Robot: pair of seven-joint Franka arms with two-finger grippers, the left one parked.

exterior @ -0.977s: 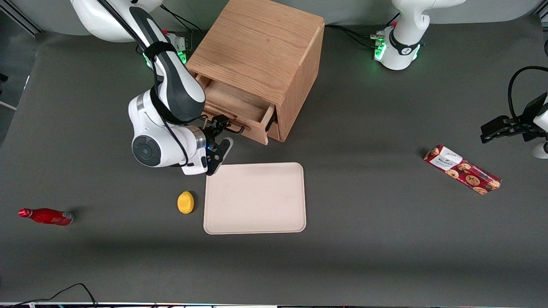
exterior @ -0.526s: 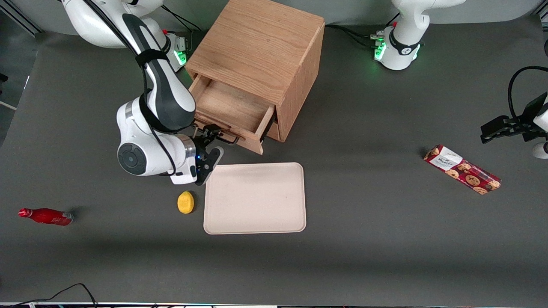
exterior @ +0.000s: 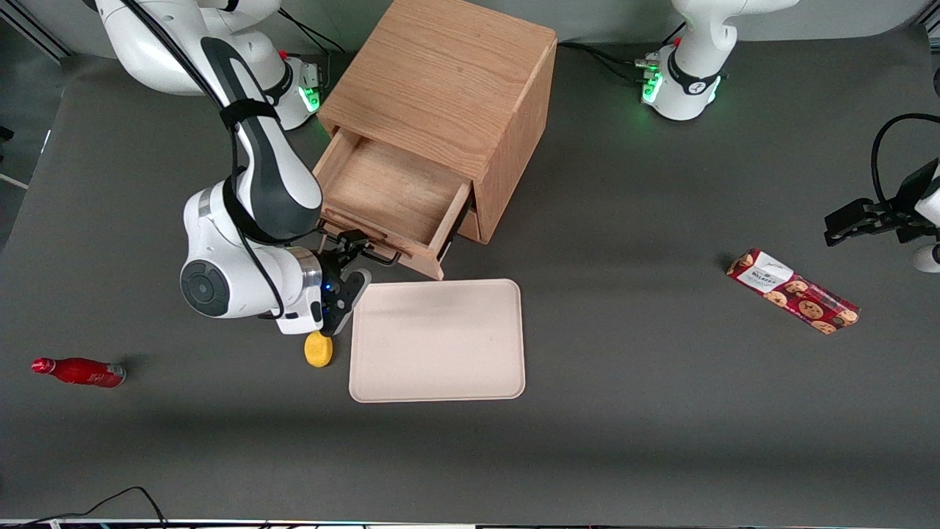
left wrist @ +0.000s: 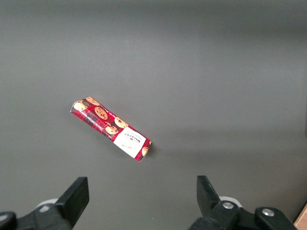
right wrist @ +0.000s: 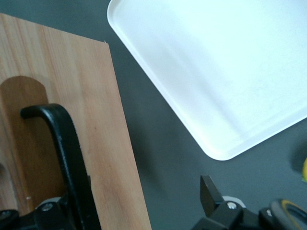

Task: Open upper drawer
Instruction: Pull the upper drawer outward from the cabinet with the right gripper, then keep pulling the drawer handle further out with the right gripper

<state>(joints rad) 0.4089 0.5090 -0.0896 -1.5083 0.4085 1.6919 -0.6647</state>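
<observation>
The oak cabinet (exterior: 440,81) stands at the back of the table. Its upper drawer (exterior: 389,187) is pulled well out, and its shallow wooden tray shows bare. The dark bar handle (exterior: 376,255) is on the drawer's front panel. My right gripper (exterior: 351,255) is in front of the drawer, at the handle. In the right wrist view the drawer front (right wrist: 96,120) and the handle (right wrist: 67,143) fill one side. The gripper (right wrist: 139,191) is open, with one finger hidden by the handle bar and the other finger (right wrist: 208,191) well clear of the wood. The lower drawer is hidden under the upper one.
A cream tray (exterior: 437,339) lies just nearer the front camera than the drawer; it also shows in the right wrist view (right wrist: 216,62). A yellow lemon (exterior: 318,351) sits beside it, under my wrist. A red bottle (exterior: 77,371) lies toward the working arm's end. A cookie box (exterior: 792,291) lies toward the parked arm's end.
The upper drawer has slid farther out of the cabinet. My right gripper has moved with the handle toward the front camera, and the wrist now partly covers the lemon.
</observation>
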